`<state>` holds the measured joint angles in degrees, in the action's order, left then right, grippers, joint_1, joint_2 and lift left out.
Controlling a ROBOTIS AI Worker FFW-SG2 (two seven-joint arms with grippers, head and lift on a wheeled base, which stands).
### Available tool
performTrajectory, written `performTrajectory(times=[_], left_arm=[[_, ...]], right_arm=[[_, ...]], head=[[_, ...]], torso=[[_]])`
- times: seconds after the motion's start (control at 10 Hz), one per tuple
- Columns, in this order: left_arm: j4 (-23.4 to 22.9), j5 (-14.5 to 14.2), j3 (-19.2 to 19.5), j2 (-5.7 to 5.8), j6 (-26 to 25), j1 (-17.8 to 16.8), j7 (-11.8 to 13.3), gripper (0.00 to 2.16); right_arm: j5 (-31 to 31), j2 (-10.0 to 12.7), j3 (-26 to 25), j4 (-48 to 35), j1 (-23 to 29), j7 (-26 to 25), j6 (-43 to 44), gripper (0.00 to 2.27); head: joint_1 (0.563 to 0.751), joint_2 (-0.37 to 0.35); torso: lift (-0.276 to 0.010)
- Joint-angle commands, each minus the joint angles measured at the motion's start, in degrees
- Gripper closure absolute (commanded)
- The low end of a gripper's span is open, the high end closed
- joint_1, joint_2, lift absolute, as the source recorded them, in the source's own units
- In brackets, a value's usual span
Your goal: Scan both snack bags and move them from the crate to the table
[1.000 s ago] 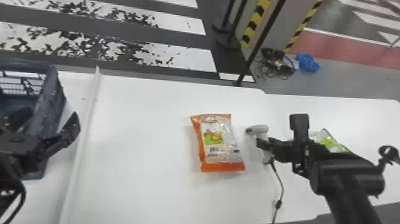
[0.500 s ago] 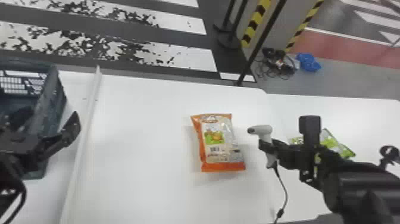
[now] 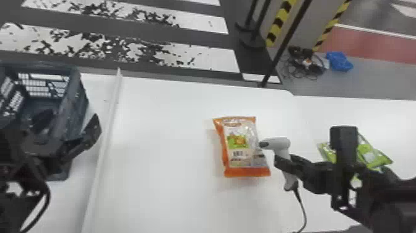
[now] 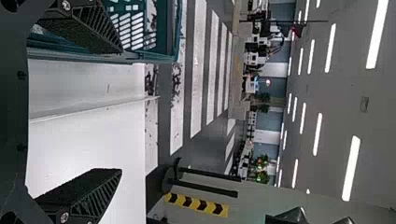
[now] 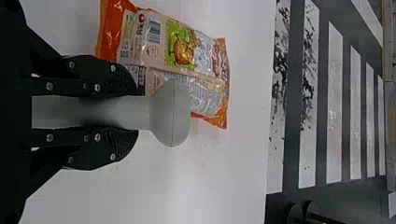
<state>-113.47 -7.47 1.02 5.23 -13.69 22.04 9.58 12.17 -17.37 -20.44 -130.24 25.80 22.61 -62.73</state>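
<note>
Drawing the scanner (image 3: 280, 144) robotward, pinched in the right claw (image 5: 131, 113); probably lining up on the orange bag (image 3: 243, 145) for scanning.

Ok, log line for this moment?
right gripper: shut on scanner, its head toward orange bag | left gripper: open, by crate | orange bag, green bag: on table

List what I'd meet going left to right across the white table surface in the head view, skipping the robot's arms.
Dark blue-grey plastic crate, long thin white strip, orange plastic snack bag, light-grey handheld scanner, green plastic snack bag.
</note>
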Motion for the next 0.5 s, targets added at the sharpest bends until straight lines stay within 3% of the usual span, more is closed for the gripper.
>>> performTrajectory(times=[0.0,0.4], left_arm=[[0.0,0.0,0.04,-0.13,0.19,0.02,0.0,0.09],[0.26,-0.09,0.13,-0.13,0.72,0.02,0.0,0.09]], right_arm=[[0.14,0.85,1.63,-4.15,1.8,0.06,-1.91,2.25],[-0.57,1.38,7.34,-8.45,2.68,0.06,-5.43,2.25]], head=[[0.695,-0.204],[0.695,-0.107]], torso=[[-0.088],[-0.088]])
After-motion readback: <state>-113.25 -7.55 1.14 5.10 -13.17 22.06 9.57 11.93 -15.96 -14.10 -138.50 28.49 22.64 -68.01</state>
